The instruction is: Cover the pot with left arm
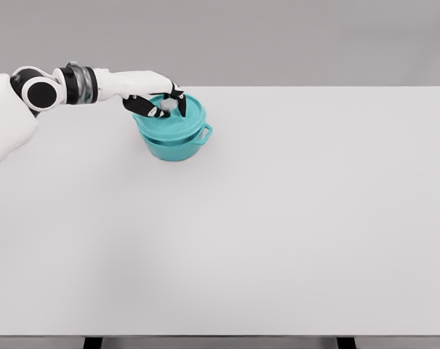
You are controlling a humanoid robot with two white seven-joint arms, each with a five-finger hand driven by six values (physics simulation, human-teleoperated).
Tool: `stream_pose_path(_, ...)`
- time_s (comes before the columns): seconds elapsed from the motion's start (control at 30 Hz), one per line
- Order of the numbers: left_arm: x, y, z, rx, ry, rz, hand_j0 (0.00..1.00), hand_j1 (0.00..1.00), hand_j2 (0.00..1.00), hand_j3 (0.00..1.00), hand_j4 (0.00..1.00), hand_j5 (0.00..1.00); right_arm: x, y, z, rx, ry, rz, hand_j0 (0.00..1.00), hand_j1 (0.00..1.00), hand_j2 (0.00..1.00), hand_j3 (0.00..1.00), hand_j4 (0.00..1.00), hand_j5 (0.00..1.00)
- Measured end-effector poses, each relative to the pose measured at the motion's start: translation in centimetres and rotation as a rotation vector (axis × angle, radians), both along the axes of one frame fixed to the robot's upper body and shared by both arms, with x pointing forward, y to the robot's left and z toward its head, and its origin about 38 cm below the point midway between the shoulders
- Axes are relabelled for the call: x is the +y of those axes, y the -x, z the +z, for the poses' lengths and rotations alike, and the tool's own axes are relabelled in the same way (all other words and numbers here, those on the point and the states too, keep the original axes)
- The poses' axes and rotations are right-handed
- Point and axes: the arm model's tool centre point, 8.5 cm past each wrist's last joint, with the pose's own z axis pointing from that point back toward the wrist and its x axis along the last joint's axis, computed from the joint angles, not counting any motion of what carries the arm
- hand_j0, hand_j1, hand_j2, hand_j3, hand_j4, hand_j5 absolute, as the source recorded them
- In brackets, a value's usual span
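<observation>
Left hand (156, 99) reaches level from the left, fingers curled around lid (172, 120) knob (169, 105).

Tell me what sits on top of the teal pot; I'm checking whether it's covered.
A round teal lid rests on the teal pot, with the left robot hand curled around its grey knob. The pot's inside is hidden.

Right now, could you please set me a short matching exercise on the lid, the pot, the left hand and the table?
Things:
1. lid
2. pot
3. left hand
4. table

States:
A. white, bearing the pot
B. teal, under the lid, handle showing at its right
C. teal, atop the pot, grey knob
D. fingers curled around the knob

Pairs: 1-C, 2-B, 3-D, 4-A
</observation>
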Motion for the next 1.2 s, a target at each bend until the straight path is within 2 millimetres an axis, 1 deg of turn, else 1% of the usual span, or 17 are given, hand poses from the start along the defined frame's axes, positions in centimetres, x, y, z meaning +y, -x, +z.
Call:
stream_pose_path(0.33, -0.06, 0.13, -0.20, 0.003, 0.001, -0.003, 0.50, 0.50, 0.50, 0.50, 0.50, 0.50, 0.00, 0.00, 0.00, 0.000, 0.000, 0.000, 1.00, 1.00, 1.00, 1.00, 1.00, 1.00)
stream_pose_path(0.43, -0.08, 0.29, -0.66, 0.011, 0.002, -0.005, 0.50, 0.50, 0.50, 0.50, 0.50, 0.50, 0.00, 0.00, 0.00, 0.000, 0.000, 0.000, 1.00, 1.00, 1.00, 1.00, 1.00, 1.00)
stream_pose_path(0.8, 0.16, 0.22, -0.56, 0.009, 0.003, 0.002, 0.53, 0.53, 0.53, 0.53, 0.53, 0.53, 0.00, 0.00, 0.00, 0.000, 0.000, 0.000, 1.00, 1.00, 1.00, 1.00, 1.00, 1.00)
stream_pose_path(1.07, 0.35, 0.09, -0.48, 0.007, 0.005, 0.010, 0.54, 0.54, 0.54, 0.54, 0.54, 0.54, 0.00, 0.00, 0.00, 0.000, 0.000, 0.000, 1.00, 1.00, 1.00, 1.00, 1.00, 1.00)
stream_pose_path(1.13, 0.33, 0.08, -0.48, 0.007, 0.006, 0.010, 0.56, 0.56, 0.56, 0.56, 0.56, 0.56, 0.00, 0.00, 0.00, 0.000, 0.000, 0.000, 1.00, 1.00, 1.00, 1.00, 1.00, 1.00)
stream_pose_path(1.2, 0.36, 0.06, -0.44, 0.005, 0.011, 0.013, 0.74, 0.74, 0.74, 0.74, 0.74, 0.74, 0.00, 0.00, 0.00, 0.000, 0.000, 0.000, 1.00, 1.00, 1.00, 1.00, 1.00, 1.00)
